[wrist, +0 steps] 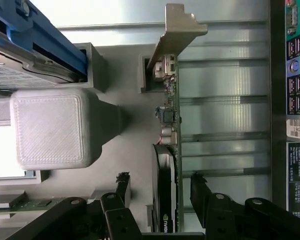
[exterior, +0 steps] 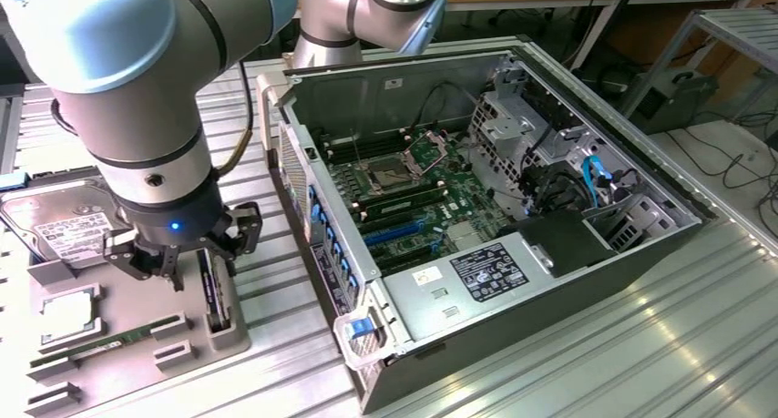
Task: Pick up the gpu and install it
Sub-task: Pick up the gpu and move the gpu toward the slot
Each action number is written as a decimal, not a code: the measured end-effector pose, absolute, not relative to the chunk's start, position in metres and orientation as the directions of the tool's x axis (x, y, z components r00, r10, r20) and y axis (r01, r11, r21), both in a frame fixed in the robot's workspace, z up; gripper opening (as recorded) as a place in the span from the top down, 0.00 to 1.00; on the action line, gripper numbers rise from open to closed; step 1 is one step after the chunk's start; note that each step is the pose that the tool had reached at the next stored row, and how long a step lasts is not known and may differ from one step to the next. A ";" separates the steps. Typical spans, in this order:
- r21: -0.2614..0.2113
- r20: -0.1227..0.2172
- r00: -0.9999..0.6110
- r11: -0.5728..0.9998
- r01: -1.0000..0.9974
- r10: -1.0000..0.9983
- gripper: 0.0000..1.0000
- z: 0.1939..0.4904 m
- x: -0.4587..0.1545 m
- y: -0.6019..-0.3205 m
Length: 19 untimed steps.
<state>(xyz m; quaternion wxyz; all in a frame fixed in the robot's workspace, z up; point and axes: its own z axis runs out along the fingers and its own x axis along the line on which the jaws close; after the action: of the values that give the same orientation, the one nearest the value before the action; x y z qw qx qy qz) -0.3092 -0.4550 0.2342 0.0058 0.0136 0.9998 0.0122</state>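
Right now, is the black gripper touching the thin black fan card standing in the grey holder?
Apart. In the wrist view the gripper is open, a finger on each side of the thin black gpu, with a gap beside each.

Gpu (wrist: 165, 190) on edge
Thin black card upright in a slot of the grey holder (exterior: 231, 341), silver bracket (wrist: 177, 30) at one end.

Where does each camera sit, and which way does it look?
Exterior view: off the arm, up high, looking down at the open case and tray; the arm and gripper show.
Wrist view: on the wrist, looking down past the open gripper at the gpu standing on edge.
Shared: gripper, gpu, tray.
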 end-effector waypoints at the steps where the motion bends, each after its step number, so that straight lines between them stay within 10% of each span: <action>1: 0.024 -0.011 -1.000 1.000 0.019 0.019 0.40 0.234 -0.309 -0.454; 19: 0.024 -0.011 -1.000 1.000 0.006 0.006 0.40 0.213 -0.309 -0.445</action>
<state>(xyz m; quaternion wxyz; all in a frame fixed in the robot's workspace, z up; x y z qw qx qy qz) -0.3090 -0.4449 0.2130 0.0056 0.0029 0.9999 0.0122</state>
